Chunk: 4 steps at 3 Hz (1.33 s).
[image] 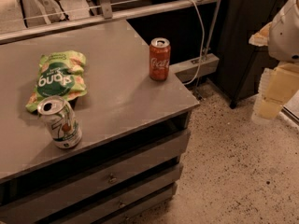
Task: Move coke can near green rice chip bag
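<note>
The coke can (160,59), red-orange with white script and a silver top, stands upright near the right edge of the grey counter (121,97). The green rice chip bag (58,79), crinkled light green with a dark round label, lies flat at the counter's left. My gripper (270,97) hangs off to the far right, over the floor, well apart from the can and higher than the counter top. It holds nothing that I can see.
A white-and-green can (60,122) stands upright at the counter's front left, just in front of the bag. Drawers (112,176) run below the counter. A cable (202,36) and a grey box (195,66) sit behind the can. Speckled floor (233,171) lies to the right.
</note>
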Available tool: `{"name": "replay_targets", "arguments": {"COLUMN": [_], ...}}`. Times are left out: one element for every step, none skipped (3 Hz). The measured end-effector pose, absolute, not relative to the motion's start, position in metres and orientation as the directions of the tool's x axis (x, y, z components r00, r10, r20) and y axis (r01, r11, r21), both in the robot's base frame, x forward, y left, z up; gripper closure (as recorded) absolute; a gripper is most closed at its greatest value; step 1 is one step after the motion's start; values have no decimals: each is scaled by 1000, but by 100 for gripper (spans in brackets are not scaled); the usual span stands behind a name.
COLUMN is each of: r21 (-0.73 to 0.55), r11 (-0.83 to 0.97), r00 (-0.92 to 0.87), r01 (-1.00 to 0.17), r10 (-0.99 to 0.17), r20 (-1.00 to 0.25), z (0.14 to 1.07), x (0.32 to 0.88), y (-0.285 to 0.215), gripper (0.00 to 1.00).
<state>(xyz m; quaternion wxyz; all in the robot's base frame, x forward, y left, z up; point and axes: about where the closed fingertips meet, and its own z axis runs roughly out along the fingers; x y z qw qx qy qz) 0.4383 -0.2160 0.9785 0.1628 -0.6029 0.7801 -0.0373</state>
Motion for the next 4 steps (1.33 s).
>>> {"name": "replay_targets", "arguments": {"r21": [-255,-251,-245,-222], "r11": [270,278,280,296], "r00": [-220,-214,-192,-177], "r01": [-929,-927,-928,-929], "r10": [-953,-943,-925,-882], "r20": [-209,-254,-328,-437], "z": [979,969,950,935], "x": [438,460,505,546], "y": [-216,-222,-218,-197], "gripper": [0,0,0,0]}}
